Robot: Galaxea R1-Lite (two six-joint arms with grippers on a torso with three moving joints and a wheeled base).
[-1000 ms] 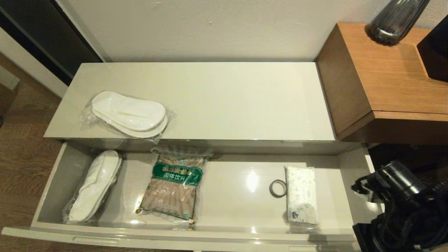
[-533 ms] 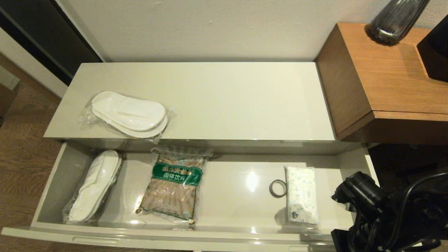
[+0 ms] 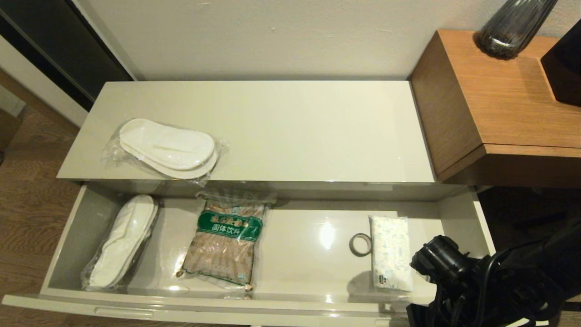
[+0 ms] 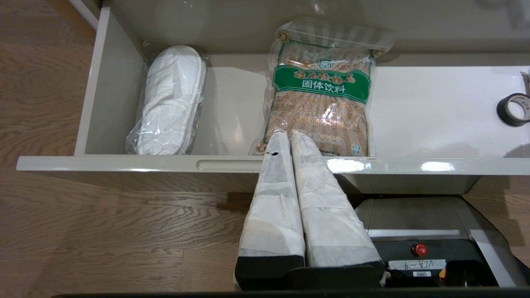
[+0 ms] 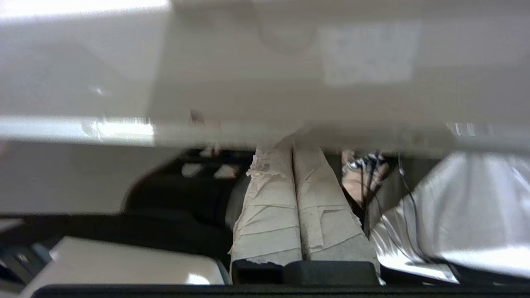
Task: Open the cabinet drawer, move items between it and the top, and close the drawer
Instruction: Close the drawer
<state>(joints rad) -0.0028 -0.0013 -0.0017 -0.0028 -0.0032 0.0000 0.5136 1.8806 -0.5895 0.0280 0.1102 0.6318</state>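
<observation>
Swinging our right claw (image 5: 292, 147), fingers together, down at lower right, we risk clipping the drawer (image 3: 254, 305) front.

Right arm (image 3: 499, 281) is hunched low at the head view's bottom right corner. Right claw (image 5: 293, 151) has its taped fingers pressed together, empty. Left claw (image 4: 287, 138) is parked, fingers pinched together too.
</observation>
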